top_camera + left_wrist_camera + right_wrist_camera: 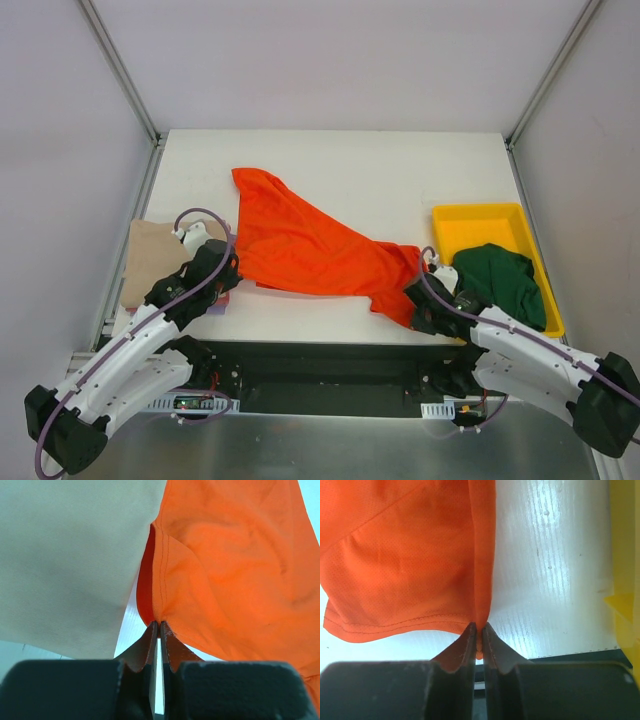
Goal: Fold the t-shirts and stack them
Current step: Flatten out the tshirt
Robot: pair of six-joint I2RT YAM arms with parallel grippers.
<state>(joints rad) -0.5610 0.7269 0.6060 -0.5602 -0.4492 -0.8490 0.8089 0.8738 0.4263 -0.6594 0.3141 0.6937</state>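
Note:
The bright orange-red t-shirt point(300, 245) lies stretched across the middle of the table, its far corner pointing to the back. My left gripper point(158, 623) is shut on a seamed edge of the orange-red t-shirt point(230, 565) at its left end point(232, 262). My right gripper point(479, 626) is pinched shut on a fold of the same shirt point(405, 555) near its hem, at the right end point(415, 290). A folded tan t-shirt point(150, 262) lies at the left, beside the held edge point(65, 560). A dark green t-shirt point(505, 280) lies crumpled in the yellow tray.
The yellow tray point(475, 218) stands at the table's right edge, and its wall point(625, 555) is close to the right gripper. A strip of pink and lavender cloth point(218, 300) peeks out under the left arm. The table's front edge point(570, 652) runs just in front of the right fingers.

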